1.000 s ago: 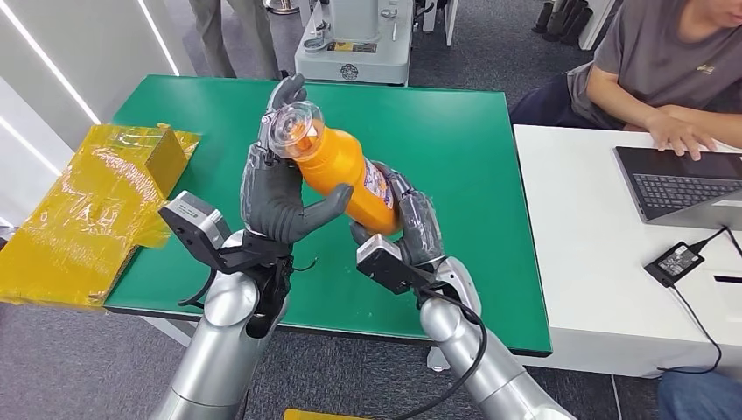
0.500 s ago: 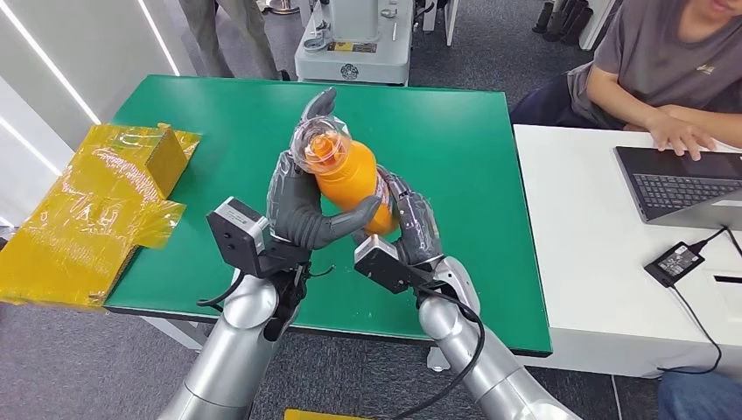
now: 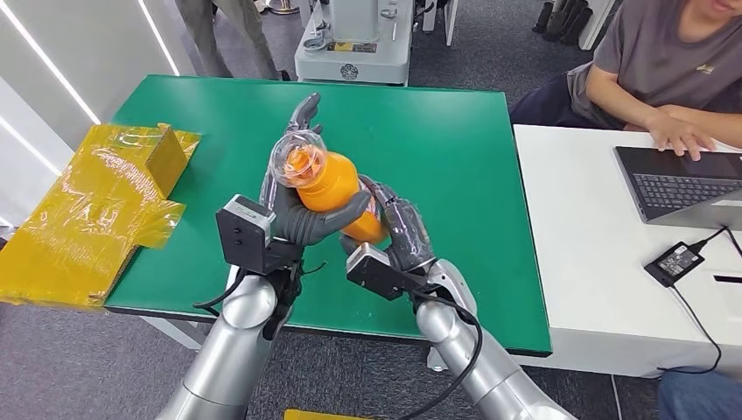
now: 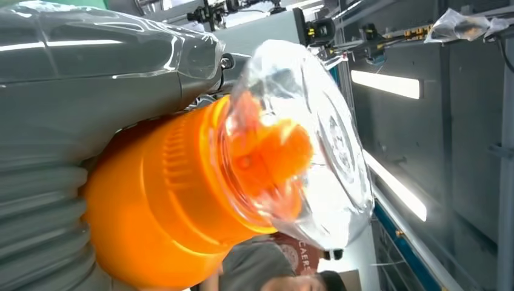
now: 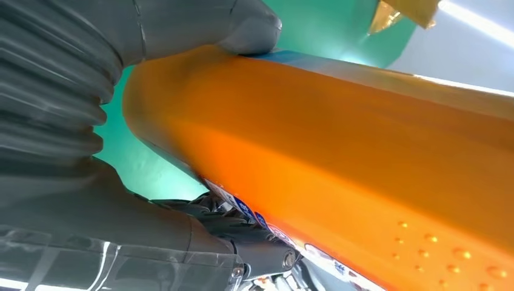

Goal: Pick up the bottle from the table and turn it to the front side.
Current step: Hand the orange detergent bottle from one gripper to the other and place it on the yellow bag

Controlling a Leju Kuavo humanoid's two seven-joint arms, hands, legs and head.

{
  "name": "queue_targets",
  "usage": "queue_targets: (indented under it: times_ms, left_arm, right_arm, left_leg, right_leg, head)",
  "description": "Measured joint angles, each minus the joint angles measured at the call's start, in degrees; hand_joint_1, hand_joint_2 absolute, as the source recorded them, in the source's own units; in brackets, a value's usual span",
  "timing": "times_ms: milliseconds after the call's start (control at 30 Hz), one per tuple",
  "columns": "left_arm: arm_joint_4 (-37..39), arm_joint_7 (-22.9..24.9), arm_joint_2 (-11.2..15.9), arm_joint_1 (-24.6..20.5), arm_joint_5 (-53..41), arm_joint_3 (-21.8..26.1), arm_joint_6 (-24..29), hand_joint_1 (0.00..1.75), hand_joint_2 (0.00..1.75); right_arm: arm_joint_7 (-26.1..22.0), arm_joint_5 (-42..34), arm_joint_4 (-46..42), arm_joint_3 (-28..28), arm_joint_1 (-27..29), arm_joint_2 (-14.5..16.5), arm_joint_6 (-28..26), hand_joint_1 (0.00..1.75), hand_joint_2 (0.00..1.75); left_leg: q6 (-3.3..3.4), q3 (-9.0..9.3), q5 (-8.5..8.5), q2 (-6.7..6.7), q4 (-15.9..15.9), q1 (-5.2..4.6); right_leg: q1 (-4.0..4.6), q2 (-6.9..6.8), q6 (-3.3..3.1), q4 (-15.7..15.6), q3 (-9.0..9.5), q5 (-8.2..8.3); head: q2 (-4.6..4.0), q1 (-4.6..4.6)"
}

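Crumpled yellow wrapping (image 3: 92, 206) lay at the left edge of the green counter (image 3: 455, 149), a seated person (image 3: 652, 74) rested a hand by a laptop (image 3: 678, 184) on the white counter (image 3: 586, 262), a black adapter (image 3: 675, 261) lay nearby

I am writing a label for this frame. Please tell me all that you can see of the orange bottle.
The orange bottle looks like smooth plastic, with a clear domed cap over an orange nozzle, a printed label and raised dots on one side. It is lifted above the green table, tilted, cap end away from the robot. The left hand grips its upper body; the right hand holds its lower part.
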Motion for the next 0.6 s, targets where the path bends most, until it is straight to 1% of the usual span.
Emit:
queue_targets:
  times_ms: [167, 200, 300, 333, 600]
  left_arm:
    - [0.13, -0.1, 0.0, 0.2, -0.49, 0.98, 0.45, 0.0, 1.75]
    - [0.13, -0.14, 0.0, 0.22, -0.49, 1.09, 0.47, 0.07, 1.75]
    - [0.13, -0.25, 0.0, 0.26, -0.49, 1.43, 0.47, 1.37, 1.75]
    - [0.13, -0.31, 0.0, 0.29, -0.49, 1.56, 0.47, 1.74, 1.75]
    - [0.12, -0.8, -0.04, 0.73, -0.55, 1.93, -0.45, 1.75, 1.75]
  right_arm:
    - [0.66, 0.71, 0.17, 0.03, 0.2, -0.01, 0.85, 1.75, 1.75]
    - [0.81, 0.85, 0.19, 0.04, 0.21, -0.01, 1.0, 1.75, 1.75]
    - [1.24, 1.17, 0.25, 0.04, 0.23, -0.01, 1.48, 1.75, 1.75]
    - [1.33, 1.25, 0.27, 0.04, 0.25, -0.01, 1.56, 1.75, 1.75]
    - [1.73, 1.53, 0.34, -0.04, 0.6, -0.01, 1.35, 1.75, 1.75]
  left_leg:
    - [0.0, 0.0, 0.0, 0.0, 0.0, 0.0]
    - [0.0, 0.0, 0.0, 0.0, 0.0, 0.0]
    - [0.0, 0.0, 0.0, 0.0, 0.0, 0.0]
    - [0.0, 0.0, 0.0, 0.0, 0.0, 0.0]
    - [0.0, 0.0, 0.0, 0.0, 0.0, 0.0]
  right_leg:
    - [0.0, 0.0, 0.0, 0.0, 0.0, 0.0]
    - [0.0, 0.0, 0.0, 0.0, 0.0, 0.0]
    - [0.0, 0.01, 0.0, 0.0, 0.0, 0.0]
    - [0.0, 0.01, 0.0, 0.0, 0.0, 0.0]
    - [0.0, 0.0, 0.0, 0.0, 0.0, 0.0]
  head:
    - [0.0, -0.01]
    - [0.0, -0.01]
    - [0.0, 0.0]
    - [0.0, 0.0]
    - [0.0, 0.0]
